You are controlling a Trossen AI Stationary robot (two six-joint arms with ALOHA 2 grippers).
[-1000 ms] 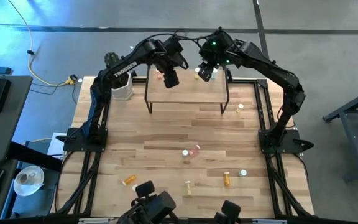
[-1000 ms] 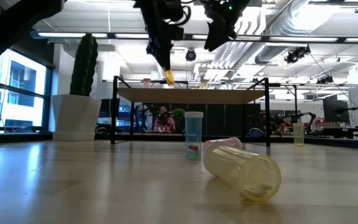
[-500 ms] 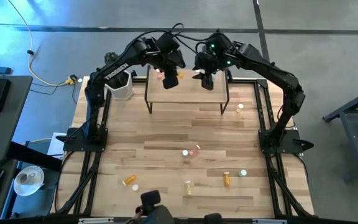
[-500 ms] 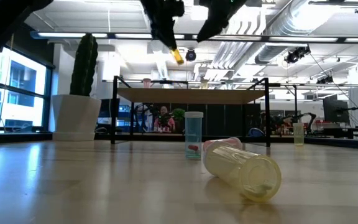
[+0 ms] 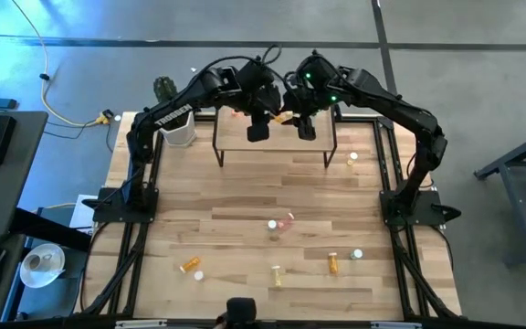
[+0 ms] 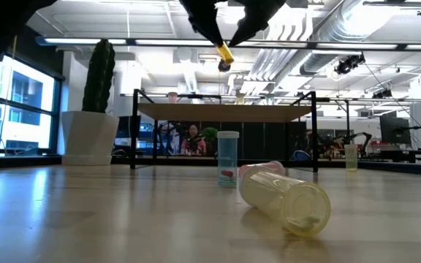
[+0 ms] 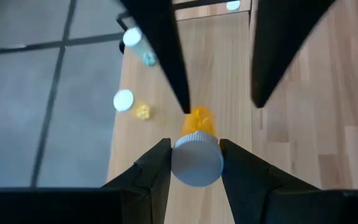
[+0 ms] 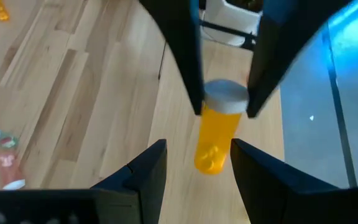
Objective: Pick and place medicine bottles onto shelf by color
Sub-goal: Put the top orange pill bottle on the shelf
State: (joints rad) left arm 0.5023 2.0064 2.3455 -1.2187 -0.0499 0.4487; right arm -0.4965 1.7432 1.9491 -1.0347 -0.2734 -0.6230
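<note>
My left gripper is shut on an orange medicine bottle with a white cap, high above the shelf. The bottle also shows in the low view. My right gripper is open and faces the left one. Its fingers stand on either side of the bottle's orange base end. A pink bottle stands on the shelf's far left part. A yellow bottle and a pale green one stand at the shelf's edge. My left gripper pinches the bottle's white cap between its two fingers, coming from the table's left. The bottle is lifted clear of the shelf and slants. Its orange body points away from the fingers toward my right gripper. My right gripper has a finger close beside the orange body; I cannot tell whether it touches.
A white cactus pot stands left of the shelf. Several bottles are scattered on the near half of the table, among them a pink one, orange ones and a yellow one. One stands to the right of the shelf.
My left gripper has risen from just above the shelf and gone toward the table's right with the orange bottle, which has tipped from hanging down to slanting. My right gripper has come toward the bottle, so its fingers now stand around the bottle's base end.
</note>
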